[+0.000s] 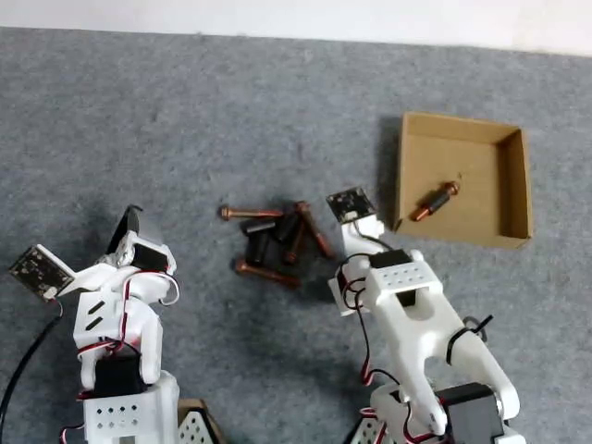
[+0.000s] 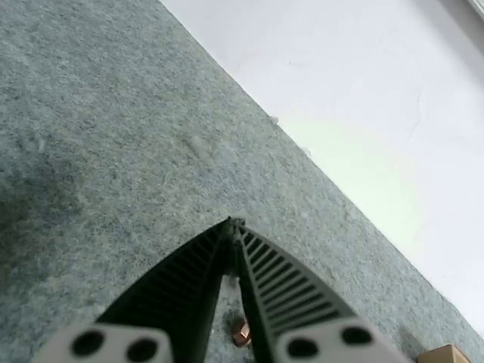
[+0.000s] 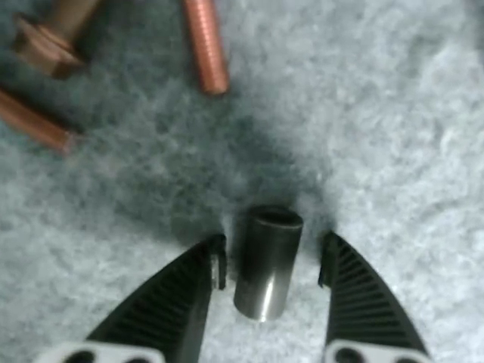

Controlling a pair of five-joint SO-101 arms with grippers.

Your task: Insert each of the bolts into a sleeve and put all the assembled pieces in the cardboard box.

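1. Judging by the cardboard box, the task is taken to be at an early stage: one assembled piece is seen lying on the box floor, and no other is found there.
2. The rest of the parts are seen loose in a small pile on the grey desk, between the two arms and well apart from the box. None of them is seen joined.
3. In that pile three copper bolts can be counted with confidence, and a fourth is suspected where the parts overlap. Three dark sleeves are made out among them.
4. One sleeve is seen lying on the desk between the fingers of the right claw. The claw is partly open, with a gap left on either side, so nothing is gripped. Whether this sleeve is one of the three counted in the pile cannot be told.
5. The left claw is clenched, its tips met with nothing between them. It is held over the desk on the far side of the pile from the box.
6. What is left, as judged, is most of the work: each loose bolt is to be seated in a sleeve, and every finished piece is to be carried to the box.
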